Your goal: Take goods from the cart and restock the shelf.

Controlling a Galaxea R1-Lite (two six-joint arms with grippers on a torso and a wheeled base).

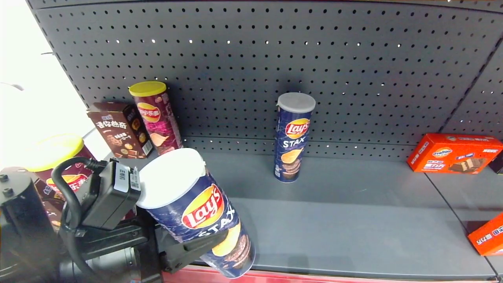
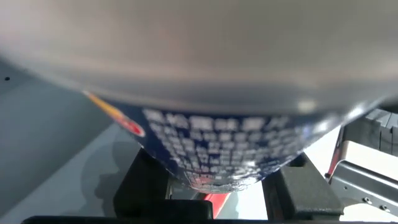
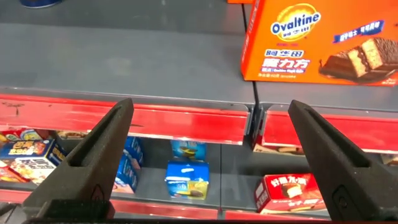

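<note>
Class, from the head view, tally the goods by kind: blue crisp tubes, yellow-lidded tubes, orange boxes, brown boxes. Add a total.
Blue cardboard crisp tubes: 2
Yellow-lidded maroon crisp tubes: 2
Orange cardboard boxes: 2
Brown cardboard box: 1
Total: 7

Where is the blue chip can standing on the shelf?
Head view: the blue can stands upright mid-shelf by the pegboard, purple can to its left, orange box to its right.

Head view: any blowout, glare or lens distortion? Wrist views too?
Head view: upper left beside the pegboard is blown out white; light pinpricks through some holes; its edges bow, wide-angle. Left wrist view: held chip can crowds the lens, pale sheen across it. Right wrist view: even light, no hot spots on the orange box.
</note>
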